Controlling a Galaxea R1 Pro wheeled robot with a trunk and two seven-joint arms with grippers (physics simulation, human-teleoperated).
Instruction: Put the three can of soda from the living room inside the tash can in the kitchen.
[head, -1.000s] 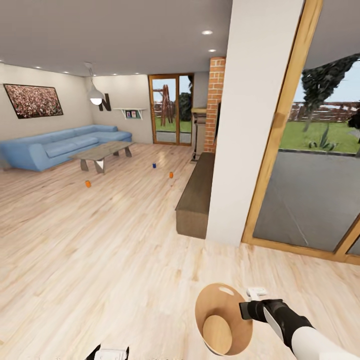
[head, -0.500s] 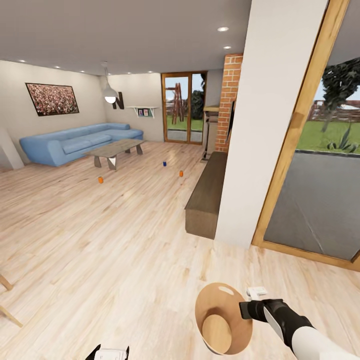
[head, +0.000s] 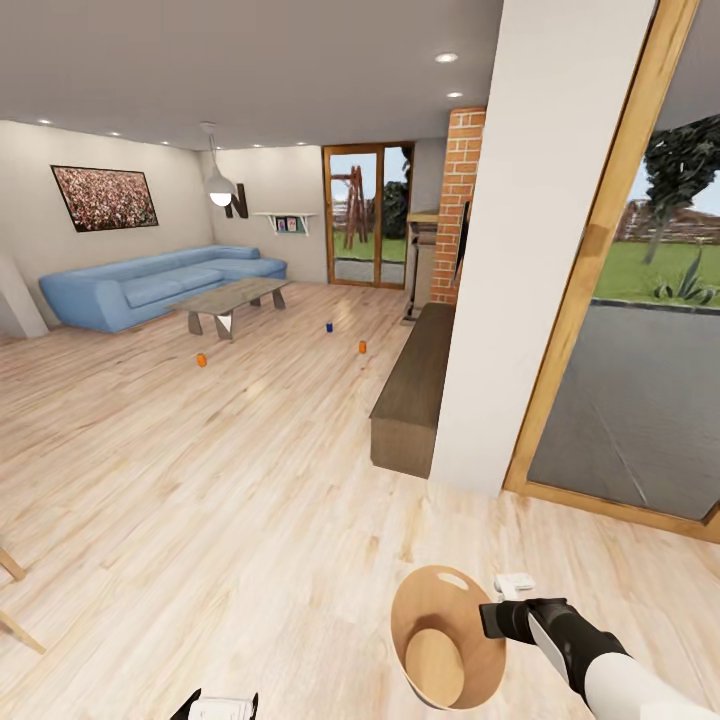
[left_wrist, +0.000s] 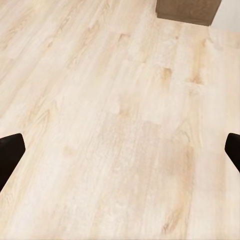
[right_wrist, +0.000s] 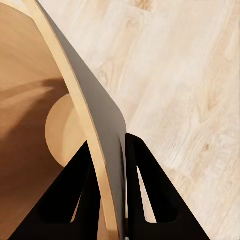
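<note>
Pail (head: 447, 640) clamped at its rim by right gripper (head: 492, 617), carried mouth-up for loading | left gripper (left_wrist: 120, 150) wide open, empty | soda cans (head: 362, 347) on living-room floor, well ahead

The right gripper (right_wrist: 107, 165) pinches the tash can (right_wrist: 30, 100) wall between its fingers (right_wrist: 150, 195) above wood floor (right_wrist: 190, 75).

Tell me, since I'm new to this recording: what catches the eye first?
The right gripper holds the trash can by its rim, low in the head view. Far across the wood floor, two orange soda cans and a blue one stand near the blue sofa.
</note>
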